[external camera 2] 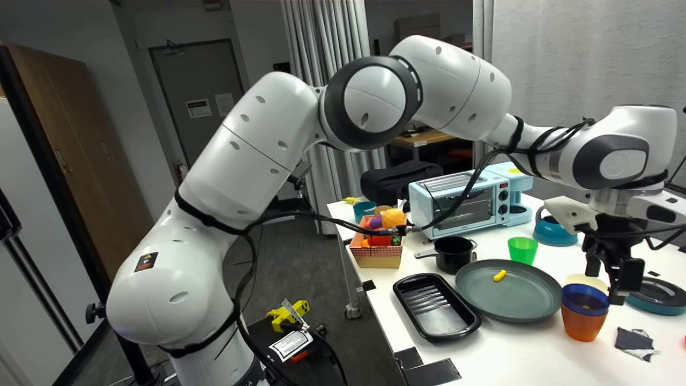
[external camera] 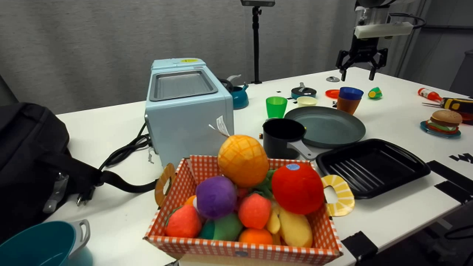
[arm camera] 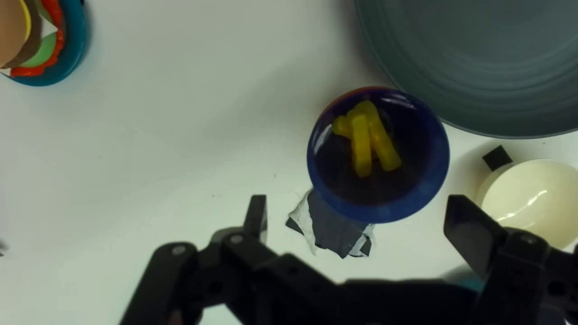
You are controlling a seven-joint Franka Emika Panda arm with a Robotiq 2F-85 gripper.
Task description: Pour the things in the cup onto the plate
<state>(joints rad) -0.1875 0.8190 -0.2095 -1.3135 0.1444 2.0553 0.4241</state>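
The blue cup stands upright, nested in an orange cup, in both exterior views. The wrist view looks down into the blue cup; several yellow stick-like pieces lie inside. The round dark grey plate is right beside the cups, also in the wrist view. A single yellow piece lies on the plate. My gripper is open and empty, above the table near the cups. In the wrist view its fingers are spread wider than the blue cup.
A cream bowl stands close to the cups. A green cup, a black pot and a black ridged tray surround the plate. A toy burger, fruit basket and toaster oven are farther off.
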